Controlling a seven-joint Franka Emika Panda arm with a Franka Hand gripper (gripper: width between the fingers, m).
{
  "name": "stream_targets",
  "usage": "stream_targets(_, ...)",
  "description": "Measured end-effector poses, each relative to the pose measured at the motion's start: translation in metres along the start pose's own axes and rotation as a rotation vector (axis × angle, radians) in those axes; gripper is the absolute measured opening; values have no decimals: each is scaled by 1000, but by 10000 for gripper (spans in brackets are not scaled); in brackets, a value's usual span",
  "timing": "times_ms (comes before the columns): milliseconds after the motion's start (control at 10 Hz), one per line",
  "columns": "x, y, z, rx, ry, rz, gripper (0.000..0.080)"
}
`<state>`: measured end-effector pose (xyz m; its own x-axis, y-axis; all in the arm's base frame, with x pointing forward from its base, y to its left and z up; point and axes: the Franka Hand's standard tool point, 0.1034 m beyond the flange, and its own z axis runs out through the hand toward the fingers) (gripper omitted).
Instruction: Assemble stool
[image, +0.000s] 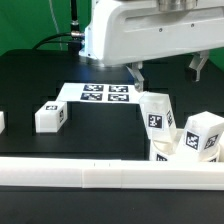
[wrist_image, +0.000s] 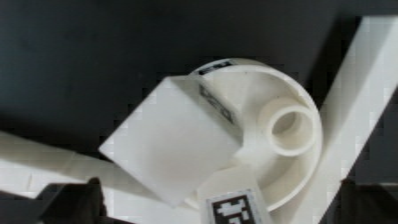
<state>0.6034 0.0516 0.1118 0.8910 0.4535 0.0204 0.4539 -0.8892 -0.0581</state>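
**Exterior view.** My arm reaches down on the exterior view's right. Its gripper (image: 167, 70) has the fingers spread and holds nothing, above a tilted leg (image: 155, 115). Another leg (image: 50, 116) lies near the marker board (image: 100, 93).

**Wrist view.** That tilted leg leans on the round seat (wrist_image: 249, 100), beside a white rail (wrist_image: 347, 110).

The white arm (image: 130, 30) comes down from above, its wrist pointing straight at the surface (image: 30, 85). Its tool (image: 168, 72) hangs toward the surface's edge on the exterior view's right, dark fingers (image: 135, 75) spread wide, gripping nothing.
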Motion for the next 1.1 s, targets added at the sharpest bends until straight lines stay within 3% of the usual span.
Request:
stream_targets(400, -2, 4, 11, -18, -14, -324, 648)
stream_targets(900, -5, 3, 21, -17, -21, -352, 648)
stream_targets(1100, -5, 3, 21, -17, -21, -348, 396)
